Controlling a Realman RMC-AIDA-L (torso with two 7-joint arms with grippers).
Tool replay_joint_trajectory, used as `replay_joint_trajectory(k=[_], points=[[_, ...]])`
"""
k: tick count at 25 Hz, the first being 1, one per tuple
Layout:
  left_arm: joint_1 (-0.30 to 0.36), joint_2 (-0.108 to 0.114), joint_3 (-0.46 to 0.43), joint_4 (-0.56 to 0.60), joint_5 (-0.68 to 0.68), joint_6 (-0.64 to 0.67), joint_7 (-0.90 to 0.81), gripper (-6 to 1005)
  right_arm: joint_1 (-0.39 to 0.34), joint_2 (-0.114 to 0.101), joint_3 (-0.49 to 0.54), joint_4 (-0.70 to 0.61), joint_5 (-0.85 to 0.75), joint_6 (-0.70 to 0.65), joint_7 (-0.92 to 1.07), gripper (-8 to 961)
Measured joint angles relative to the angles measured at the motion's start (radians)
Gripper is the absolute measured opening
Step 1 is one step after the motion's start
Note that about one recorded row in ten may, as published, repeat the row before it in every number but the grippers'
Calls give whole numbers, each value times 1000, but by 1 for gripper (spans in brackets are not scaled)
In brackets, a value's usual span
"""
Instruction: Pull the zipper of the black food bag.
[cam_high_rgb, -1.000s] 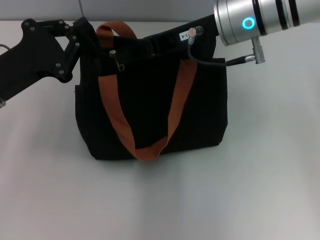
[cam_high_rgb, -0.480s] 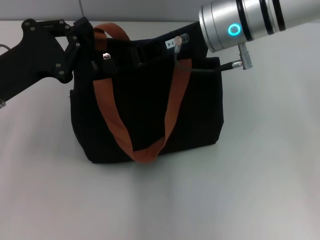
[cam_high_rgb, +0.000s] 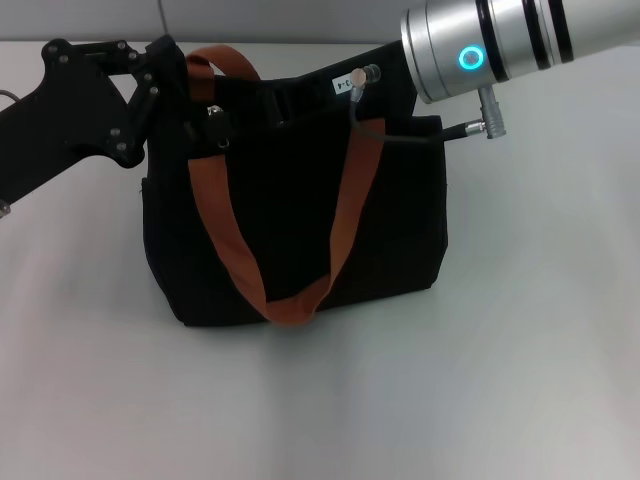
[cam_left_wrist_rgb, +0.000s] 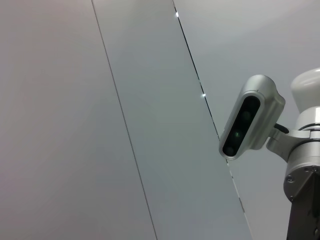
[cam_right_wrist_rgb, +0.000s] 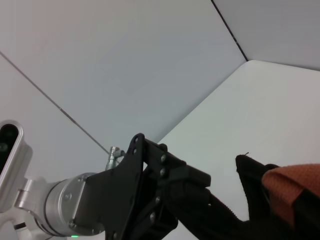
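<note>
Smooth white table (cam_high_rgb: 520, 350) — boxy black fabric bag (cam_high_rgb: 300, 220), silver zipper (cam_high_rgb: 214, 118); left end effector (cam_high_rgb: 165, 75) gripping the bag.

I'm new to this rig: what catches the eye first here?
A black bag with orange handles stands mid-table, its silver zipper at the rim's left end. The left gripper sits at the bag's top left corner; the right arm's silver wrist reaches in over the top right.
</note>
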Motion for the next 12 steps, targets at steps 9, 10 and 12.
replay_joint_trajectory(k=[9, 10, 12], points=[[2, 0, 0, -1, 0, 5, 0, 64, 0, -5, 1, -4, -5, 6, 0, 203], [3, 0, 0, -1, -2, 6, 0, 64, -1, -6, 1, -6, -6, 6, 0, 203], [4, 0, 0, -1, -5, 7, 0, 64, -2, -6, 2, -6, -7, 6, 0, 203]])
